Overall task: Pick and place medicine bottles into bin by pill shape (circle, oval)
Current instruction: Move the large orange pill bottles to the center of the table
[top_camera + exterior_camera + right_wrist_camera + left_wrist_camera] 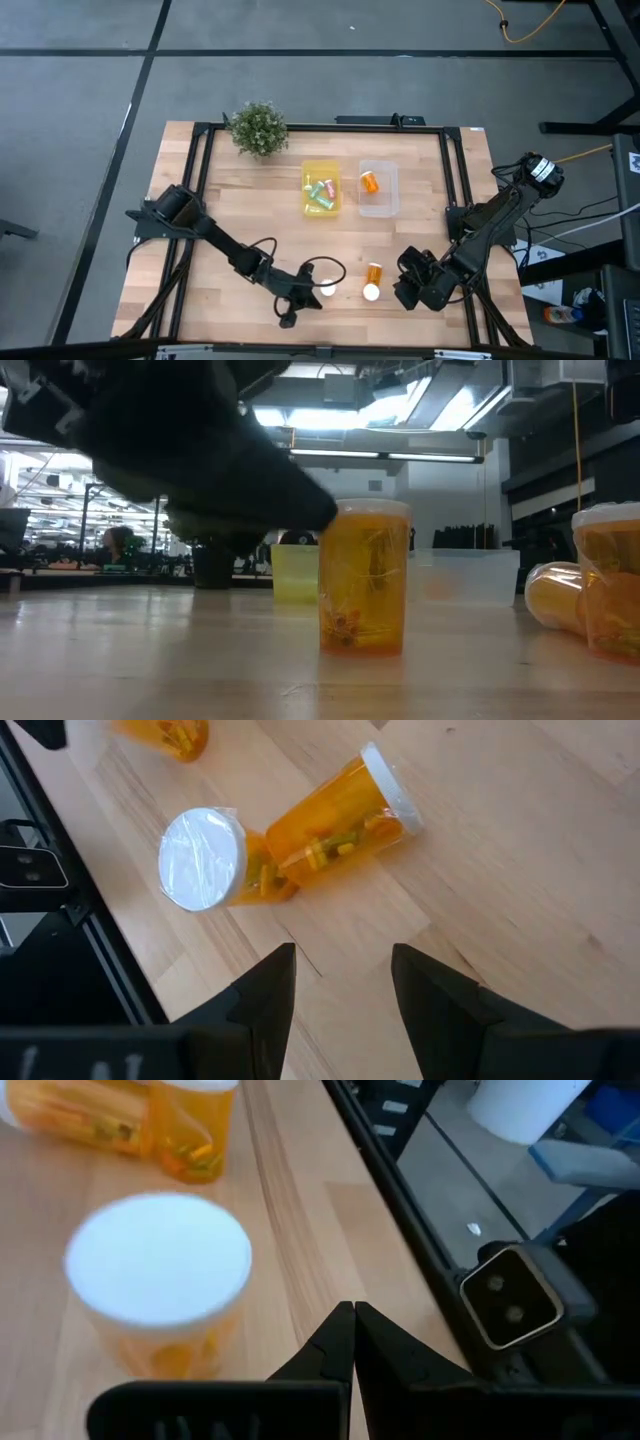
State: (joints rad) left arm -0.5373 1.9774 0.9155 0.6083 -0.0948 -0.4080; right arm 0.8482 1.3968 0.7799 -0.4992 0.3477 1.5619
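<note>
Three orange medicine bottles are near the table's front edge. One stands upright [328, 290] with its white cap up [158, 1260], another stands upright [371, 292], and a third lies on its side [374, 271] against the second one [340, 820]. My left gripper [352, 1318] is shut, low over the table just beside the first upright bottle [365, 575], and a strip of bare wood shows between them. My right gripper [342, 970] stands open above the table, near the other two bottles [203, 858], with nothing between its fingers.
A yellow bin [321, 206] at mid-table holds several pastel vials. The clear bin [379, 208] beside it holds one orange bottle. A green potted plant [258, 128] stands at the far left. A black frame [195, 190] runs around the tabletop.
</note>
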